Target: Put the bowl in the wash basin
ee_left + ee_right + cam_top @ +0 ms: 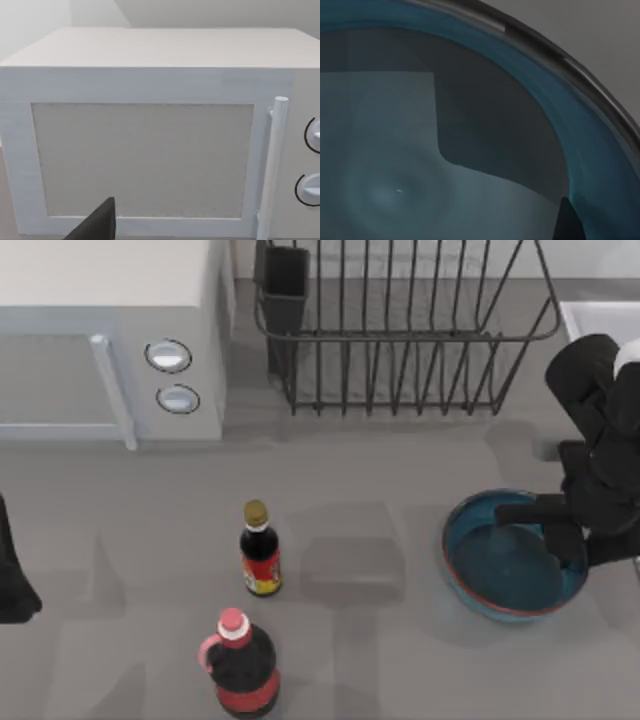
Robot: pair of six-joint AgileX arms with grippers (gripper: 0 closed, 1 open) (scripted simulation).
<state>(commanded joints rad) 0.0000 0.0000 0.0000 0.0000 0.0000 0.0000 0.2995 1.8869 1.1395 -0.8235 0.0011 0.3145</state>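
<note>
Near desk's right edge, right gripper [545,530] sits over bowl [500,575] rim, finger state can't tell; wash basin [600,315] at far-right corner; left arm parked left edge.

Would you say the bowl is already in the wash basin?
No, the bowl sits on the table, with the wash basin farther back at the right.

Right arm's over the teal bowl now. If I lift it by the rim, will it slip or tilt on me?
Likely rigid: the bowl holds a clean round shape. Its inside looks glossy in the right wrist view, so a rim pinch may slip. It is wide and shallow, so held at one edge by the right gripper it may tilt.
</note>
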